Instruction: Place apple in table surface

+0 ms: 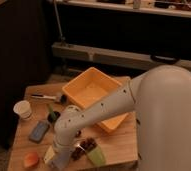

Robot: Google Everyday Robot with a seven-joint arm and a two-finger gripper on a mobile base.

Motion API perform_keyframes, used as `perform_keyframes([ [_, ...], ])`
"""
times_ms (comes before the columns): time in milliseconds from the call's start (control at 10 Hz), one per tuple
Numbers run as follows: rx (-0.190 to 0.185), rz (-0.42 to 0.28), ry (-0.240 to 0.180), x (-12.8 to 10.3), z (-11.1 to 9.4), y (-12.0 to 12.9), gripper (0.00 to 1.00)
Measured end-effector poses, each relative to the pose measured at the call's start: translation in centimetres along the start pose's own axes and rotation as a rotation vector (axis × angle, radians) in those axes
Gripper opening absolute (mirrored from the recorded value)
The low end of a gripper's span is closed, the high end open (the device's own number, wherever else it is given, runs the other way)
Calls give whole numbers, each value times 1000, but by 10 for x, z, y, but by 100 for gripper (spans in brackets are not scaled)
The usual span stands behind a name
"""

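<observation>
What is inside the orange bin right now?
Nothing shows on the visible floor of the bin. The arm covers its near right part, so that corner is unknown. The end effector is low over the table, beside the apple.

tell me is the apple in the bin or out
Out: the apple lies on the table surface, beside the gripper, well apart from the orange bin.

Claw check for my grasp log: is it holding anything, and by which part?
It cannot be told. The claw sits low over the light wooden plank table top, right beside the small round orange-red apple resting there.
</observation>
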Motion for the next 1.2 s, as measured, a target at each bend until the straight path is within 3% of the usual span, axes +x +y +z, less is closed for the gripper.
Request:
perform_keyframes([
  [900, 0, 0, 0, 0, 0, 0, 80],
  [1200, 31, 24, 18, -7, -6, -1, 80],
])
